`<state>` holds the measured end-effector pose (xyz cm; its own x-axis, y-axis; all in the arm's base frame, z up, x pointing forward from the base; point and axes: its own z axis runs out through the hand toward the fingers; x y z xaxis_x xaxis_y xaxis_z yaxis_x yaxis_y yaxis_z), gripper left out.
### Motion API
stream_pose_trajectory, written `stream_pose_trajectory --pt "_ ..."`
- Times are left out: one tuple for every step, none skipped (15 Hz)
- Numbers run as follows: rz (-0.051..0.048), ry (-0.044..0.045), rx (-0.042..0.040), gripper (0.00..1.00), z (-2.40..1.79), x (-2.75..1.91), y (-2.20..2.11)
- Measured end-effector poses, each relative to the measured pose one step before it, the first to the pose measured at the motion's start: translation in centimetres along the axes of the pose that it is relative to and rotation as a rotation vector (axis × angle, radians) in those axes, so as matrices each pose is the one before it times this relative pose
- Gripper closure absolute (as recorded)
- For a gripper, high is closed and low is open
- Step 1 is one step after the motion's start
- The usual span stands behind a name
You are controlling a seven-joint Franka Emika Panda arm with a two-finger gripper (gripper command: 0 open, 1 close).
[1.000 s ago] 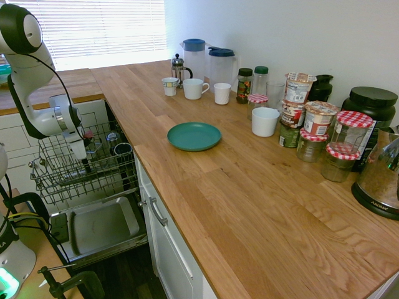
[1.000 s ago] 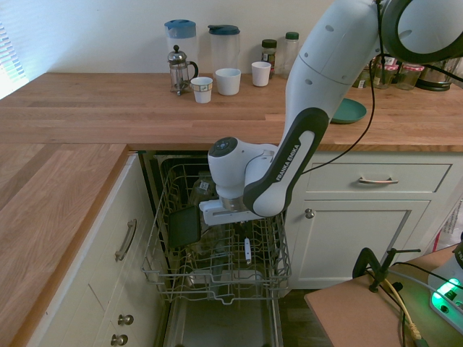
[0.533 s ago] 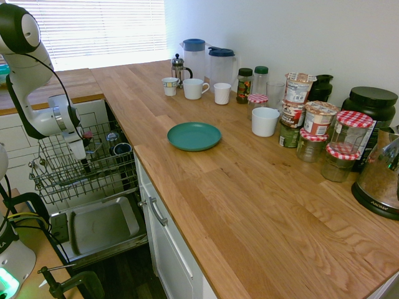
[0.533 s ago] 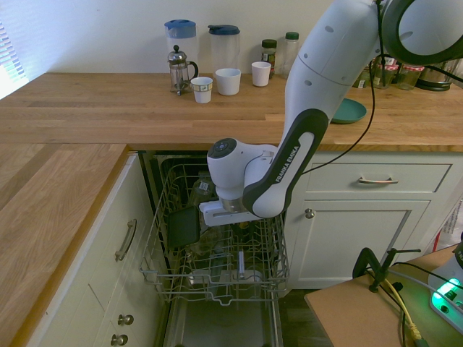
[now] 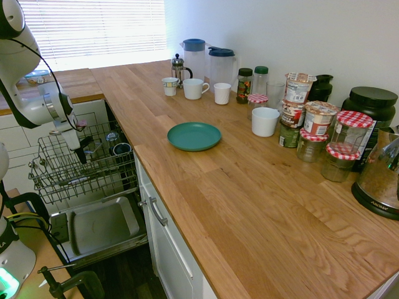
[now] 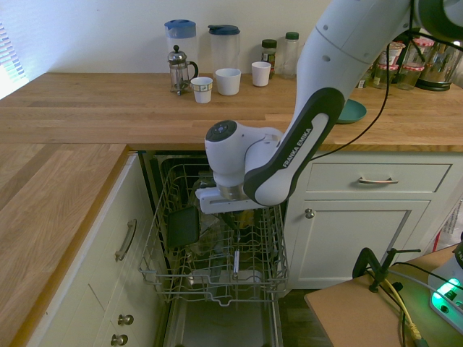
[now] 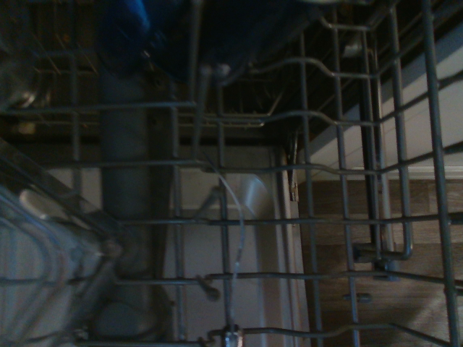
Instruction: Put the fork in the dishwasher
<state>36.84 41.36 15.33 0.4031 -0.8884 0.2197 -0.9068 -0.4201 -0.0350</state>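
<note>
Second exterior view: your gripper (image 6: 233, 219) hangs above rack (image 6: 155, 271), jaws released; fork (image 6: 236, 262) upright among wires, dark container (image 6: 183, 227) beside it.

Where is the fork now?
In the second exterior view, the fork stands almost upright in the dishwasher's wire rack, near its front edge, below the gripper.

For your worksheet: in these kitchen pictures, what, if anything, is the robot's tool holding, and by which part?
Nothing. The tool hangs clear above the fork, which stands in the dishwasher rack.
</note>
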Motion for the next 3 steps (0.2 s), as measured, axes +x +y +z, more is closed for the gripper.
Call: stream_pose_trajectory --pt "0.00779 -0.00122 0.01399 0.00 -1.242 0.031 -0.234" --pt "0.00816 -0.00339 0.01388 0.00 -1.151 0.066 -0.254" --pt "0.00897 -0.00059 0.00941 0.00 -1.002 0.049 -0.164"
